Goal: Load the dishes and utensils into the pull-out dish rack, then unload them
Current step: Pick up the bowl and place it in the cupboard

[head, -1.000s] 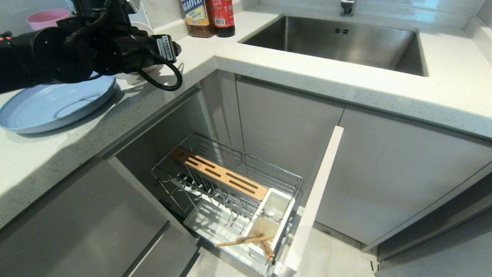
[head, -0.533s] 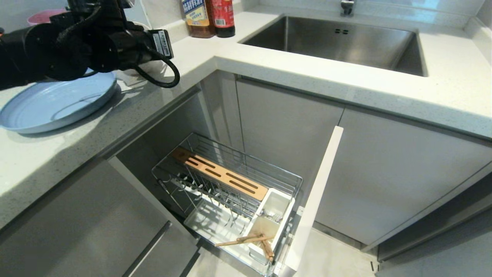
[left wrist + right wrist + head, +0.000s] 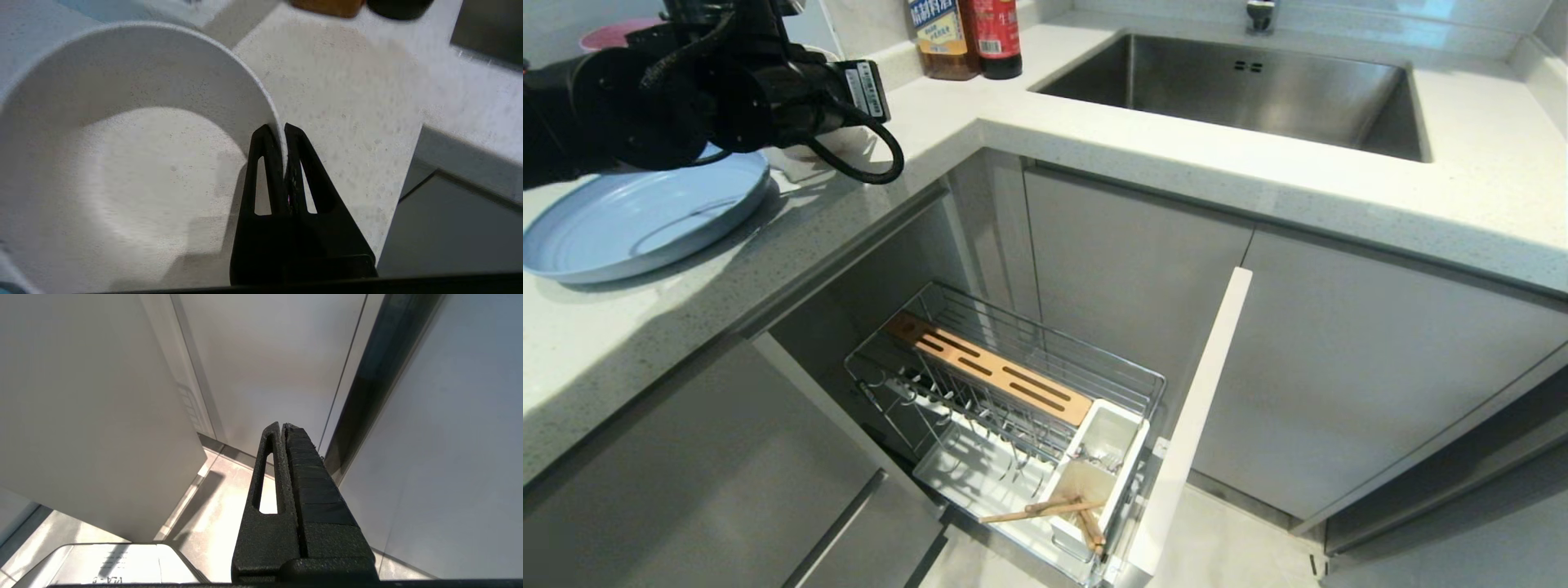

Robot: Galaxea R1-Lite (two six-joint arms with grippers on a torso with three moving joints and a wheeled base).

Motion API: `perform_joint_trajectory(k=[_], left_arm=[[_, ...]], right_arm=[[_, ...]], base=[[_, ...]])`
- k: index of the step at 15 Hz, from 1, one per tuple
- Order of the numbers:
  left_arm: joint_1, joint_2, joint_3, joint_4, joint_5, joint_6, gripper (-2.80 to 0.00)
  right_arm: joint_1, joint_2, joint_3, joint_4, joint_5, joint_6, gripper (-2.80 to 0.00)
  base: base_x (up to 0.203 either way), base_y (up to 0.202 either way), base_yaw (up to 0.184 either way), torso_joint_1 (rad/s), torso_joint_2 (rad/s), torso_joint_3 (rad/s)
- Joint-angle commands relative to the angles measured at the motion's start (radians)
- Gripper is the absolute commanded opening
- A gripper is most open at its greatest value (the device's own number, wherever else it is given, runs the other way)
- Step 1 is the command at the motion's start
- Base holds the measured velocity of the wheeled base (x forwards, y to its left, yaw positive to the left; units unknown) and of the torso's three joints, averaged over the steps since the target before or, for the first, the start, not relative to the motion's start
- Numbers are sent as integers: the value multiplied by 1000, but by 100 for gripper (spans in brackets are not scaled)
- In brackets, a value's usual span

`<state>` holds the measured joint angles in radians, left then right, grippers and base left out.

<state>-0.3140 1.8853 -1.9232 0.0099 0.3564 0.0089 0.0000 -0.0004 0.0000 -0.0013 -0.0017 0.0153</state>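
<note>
The white countertop [image 3: 1094, 155] is taken as the landmark: the pull-out dish rack [image 3: 1005, 425] is drawn out of the cabinet below its corner, its long axis running from the cabinet opening to the narrow white door front [image 3: 1188, 425], with the slotted wooden knife block [image 3: 988, 369] laid along the same axis. On the countertop, at the far left, the pale blue plate [image 3: 629, 220] is lying flat, its far edge covered by the left arm [image 3: 645, 98] and its left side cut off by the frame. The cream-white bowl [image 3: 122, 163] is almost wholly hidden behind that arm in the head view; in the left wrist view it is seen upright above the countertop, its rim clamped between the two fingers of the left gripper [image 3: 282, 134], one inside and one outside the wall. The chopsticks [image 3: 1045, 510] are lying tilted across the white cutlery holder [image 3: 1098, 469] at the rack's door end. A fork cannot be made out with certainty there. The right gripper [image 3: 282, 426] is seen pressed together and empty, hanging before cabinet fronts below the countertop.
</note>
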Motion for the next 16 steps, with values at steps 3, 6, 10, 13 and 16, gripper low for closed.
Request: perform_joint_trajectory(k=[3, 6, 10, 13, 16], left_arm=[[-4, -33, -1, -187, 8, -42, -280], [-38, -54, 0, -340, 6, -47, -280], [-148, -77, 3, -518, 19, -86, -280], [-266, -101, 31, -545, 64, -151, -280], [-379, -162, 167, -577, 78, -241, -280]], right_arm=[[0, 0, 2, 0, 0, 0, -280], [0, 0, 2, 0, 0, 0, -280], [0, 0, 2, 0, 0, 0, -280], [0, 0, 2, 0, 0, 0, -280], [0, 0, 2, 0, 0, 0, -280]], base=[[0, 0, 0, 0, 0, 0], [0, 0, 0, 0, 0, 0], [0, 0, 0, 0, 0, 0], [0, 0, 0, 0, 0, 0], [0, 0, 0, 0, 0, 0]])
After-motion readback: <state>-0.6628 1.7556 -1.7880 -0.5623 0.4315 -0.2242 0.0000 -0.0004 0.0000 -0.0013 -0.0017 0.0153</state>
